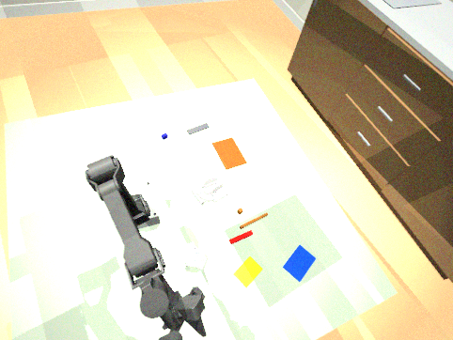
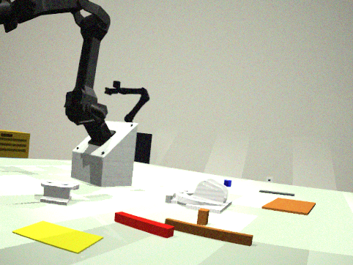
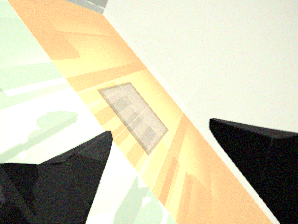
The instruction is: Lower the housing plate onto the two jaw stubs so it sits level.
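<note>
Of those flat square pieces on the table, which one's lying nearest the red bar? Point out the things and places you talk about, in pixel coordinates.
The yellow one [image 1: 248,271] [image 2: 58,236], just beside the red bar [image 1: 241,237] [image 2: 143,224]; the blue [image 1: 299,263] and orange [image 1: 229,153] [image 2: 289,206] pieces lie farther off.

It looks like a home, perhaps a kitchen: at one to four o'clock in the top view stands a dark wood cabinet [image 1: 329,61] with drawers, slim metal handles and a pale countertop [image 1: 423,28], on light wood-plank flooring [image 1: 56,47].
</note>
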### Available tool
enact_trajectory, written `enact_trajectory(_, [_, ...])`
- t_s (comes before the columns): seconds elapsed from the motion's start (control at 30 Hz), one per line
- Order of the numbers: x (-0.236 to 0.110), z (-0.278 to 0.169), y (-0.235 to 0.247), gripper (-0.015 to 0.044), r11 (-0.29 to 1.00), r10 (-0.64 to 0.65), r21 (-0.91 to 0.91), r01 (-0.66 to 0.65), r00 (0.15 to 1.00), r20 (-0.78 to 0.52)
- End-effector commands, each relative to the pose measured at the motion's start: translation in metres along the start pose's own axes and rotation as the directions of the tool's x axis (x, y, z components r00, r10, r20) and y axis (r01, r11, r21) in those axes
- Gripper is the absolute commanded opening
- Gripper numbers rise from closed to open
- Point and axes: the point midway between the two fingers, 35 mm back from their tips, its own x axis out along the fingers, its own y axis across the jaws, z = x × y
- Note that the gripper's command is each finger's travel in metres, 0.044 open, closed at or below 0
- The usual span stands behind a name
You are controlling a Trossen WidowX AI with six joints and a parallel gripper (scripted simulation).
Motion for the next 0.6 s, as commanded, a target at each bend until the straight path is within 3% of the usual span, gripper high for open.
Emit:
enact_trajectory(0.0, [0.007,-0.006,0.017,0.044,0.996,0.056,0.066,-0.054,0.998,-0.029])
enact_trajectory(0.57, [0.016,-0.014,0.086,0.044,0.917,0.286,0.319,-0.238,0.952,-0.111])
